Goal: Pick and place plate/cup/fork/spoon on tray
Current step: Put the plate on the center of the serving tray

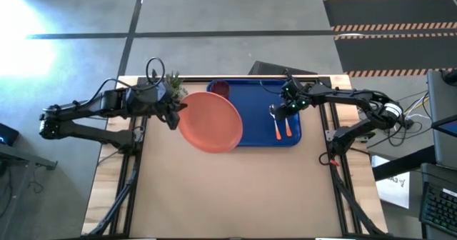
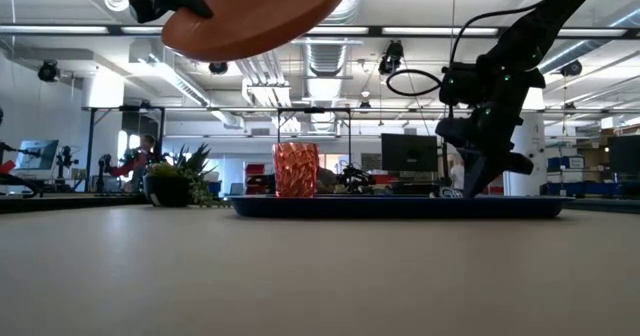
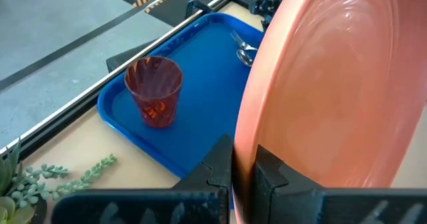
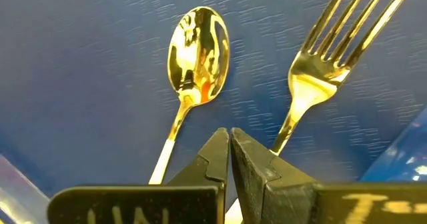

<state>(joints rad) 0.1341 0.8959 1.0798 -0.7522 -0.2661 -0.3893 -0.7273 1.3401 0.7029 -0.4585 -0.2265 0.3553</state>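
Behind the bench (image 1: 214,197) we see an open workshop with ceiling ducts, monitors and a seated person far off. We hold the plate (image 1: 211,121) in the left gripper (image 1: 173,113), fingers (image 3: 220,167) clamped on its rim, raised high and tilted over the left end of the tray (image 1: 253,136). The cup (image 2: 295,169) stands upright in the tray's far left corner, partly under the plate; the spoon (image 4: 193,57) and the fork (image 4: 327,57) lie side by side at the tray's right end. Our right gripper (image 1: 289,104) hangs low just over those two, fingers together and holding nothing. We judge the main risk to be the plate: gripped only by its edge, it could slip or swing, and lowered where it hangs it may strike the cup and topple it, or land half on the tray's rim. Beside the tray stands a small potted plant (image 1: 171,83), close to our left arm's path. We can read only fragments of lettering on the right wrist's housing, nothing legible.
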